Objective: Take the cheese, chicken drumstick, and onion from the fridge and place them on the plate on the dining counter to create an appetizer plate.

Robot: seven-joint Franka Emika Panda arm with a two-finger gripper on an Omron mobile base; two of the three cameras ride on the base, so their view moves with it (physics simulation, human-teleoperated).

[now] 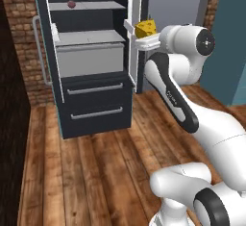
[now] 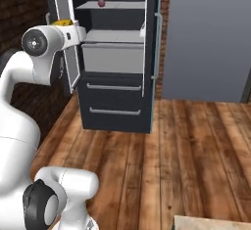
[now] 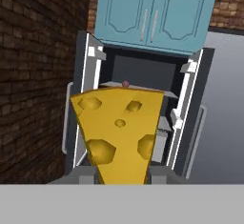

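My gripper (image 1: 144, 37) is shut on the cheese (image 1: 145, 28), a yellow wedge with holes, held in the air in front of the open fridge (image 1: 91, 76) and to the right of its shelves. In the hand view the cheese (image 3: 119, 132) covers the centre, with the gripper (image 3: 122, 178) clamped at its lower tip. The right base view shows the cheese (image 2: 62, 22) just above the hand. The pinkish-red onion (image 1: 71, 4) rests on the fridge's upper shelf, also seen as the onion (image 2: 101, 2) and peeking over the wedge as the onion (image 3: 125, 83). The chicken drumstick and the plate are out of view.
Both fridge doors (image 2: 68, 43) stand open, with white bins. Two lower drawers (image 1: 96, 102) have bar handles. Brick wall (image 1: 19, 37) lies to the left, a grey panel (image 2: 211, 38) to the right. Wooden floor (image 2: 186, 150) stretches in front. A beige stone corner (image 2: 211, 223) shows at bottom right.
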